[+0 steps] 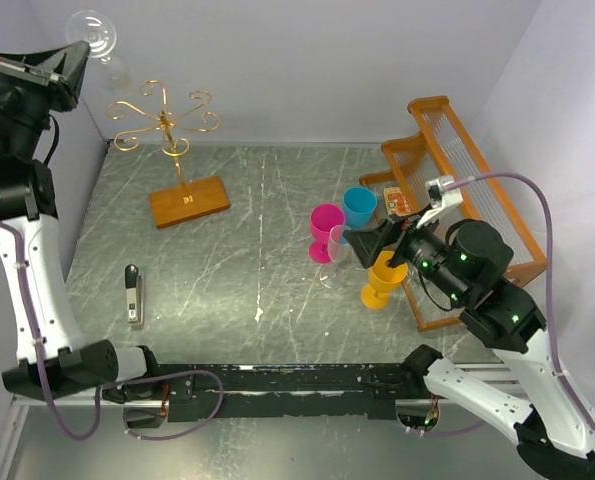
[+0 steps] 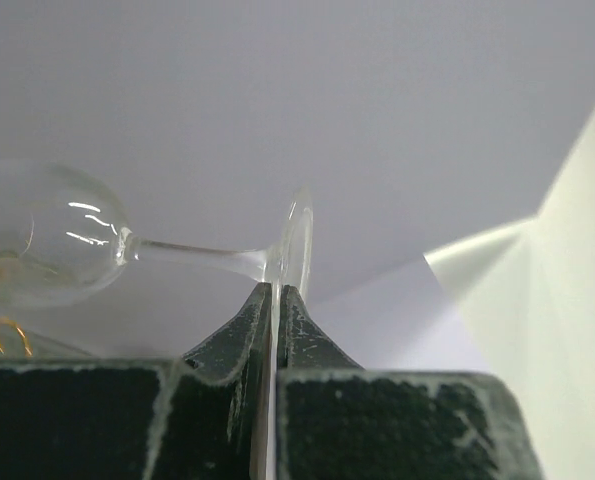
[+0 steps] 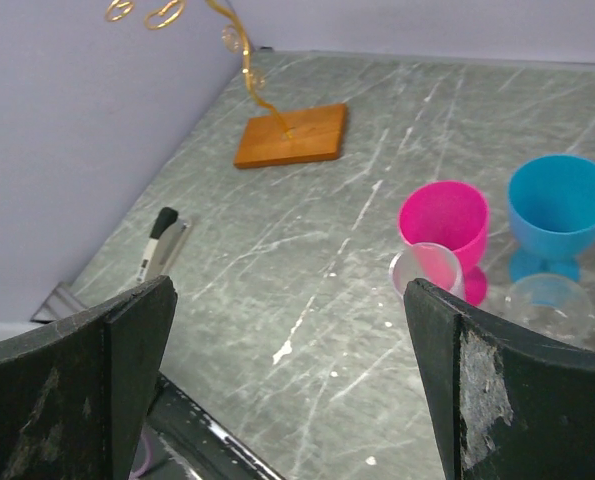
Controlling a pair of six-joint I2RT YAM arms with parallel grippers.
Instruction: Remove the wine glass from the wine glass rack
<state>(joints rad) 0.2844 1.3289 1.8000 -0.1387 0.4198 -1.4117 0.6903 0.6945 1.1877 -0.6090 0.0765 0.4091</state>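
A clear wine glass (image 1: 92,35) is held high at the far left corner, lying sideways with its bowl (image 2: 47,240) to the left in the left wrist view. My left gripper (image 1: 74,55) (image 2: 275,292) is shut on the rim of its foot (image 2: 295,235). The glass sits above and left of the scrolled arms of the gold wire wine glass rack (image 1: 165,118), whose wooden base (image 1: 188,200) (image 3: 292,135) rests on the table. One gold curl (image 2: 12,335) shows below the bowl. My right gripper (image 1: 362,240) (image 3: 289,290) hangs open over the table, with nothing between its fingers.
Pink (image 1: 326,228), blue (image 1: 359,205) and yellow (image 1: 382,280) goblets and a small clear glass (image 1: 335,258) (image 3: 427,270) stand beside the right gripper. An orange wooden-framed rack (image 1: 467,190) stands at the right. A black and silver stapler (image 1: 132,292) lies at the left.
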